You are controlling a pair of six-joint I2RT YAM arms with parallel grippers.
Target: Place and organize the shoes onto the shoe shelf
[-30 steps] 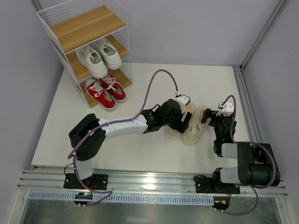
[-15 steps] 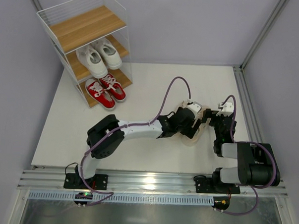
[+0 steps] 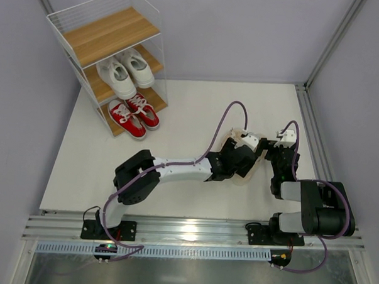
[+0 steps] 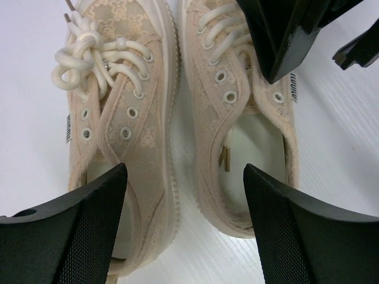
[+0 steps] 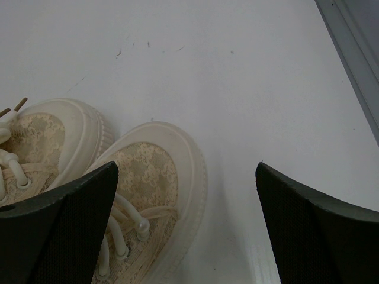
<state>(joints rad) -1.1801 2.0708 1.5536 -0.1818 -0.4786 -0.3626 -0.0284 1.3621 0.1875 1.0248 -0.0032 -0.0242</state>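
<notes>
Left arm (image 3: 182, 169) reaches right, jaws spread over beige shoes (image 4: 127, 118); right jaws likewise spread

Beneath the left gripper (image 4: 183, 171), the beige shoes (image 4: 139, 112) are mostly hidden from above; in the wrist view their heels are only partly covered by its fingers (image 4: 77, 231).

Left pincer (image 4: 183, 168) wide, arm outstretched; right pincer (image 5: 186, 166) wide, arm seemingly folded.

My black fingers (image 4: 65, 236) look rough and dotted. The beige shoes (image 4: 133, 136) are patterned cloth. The table (image 4: 23, 118) looks smooth.
</notes>
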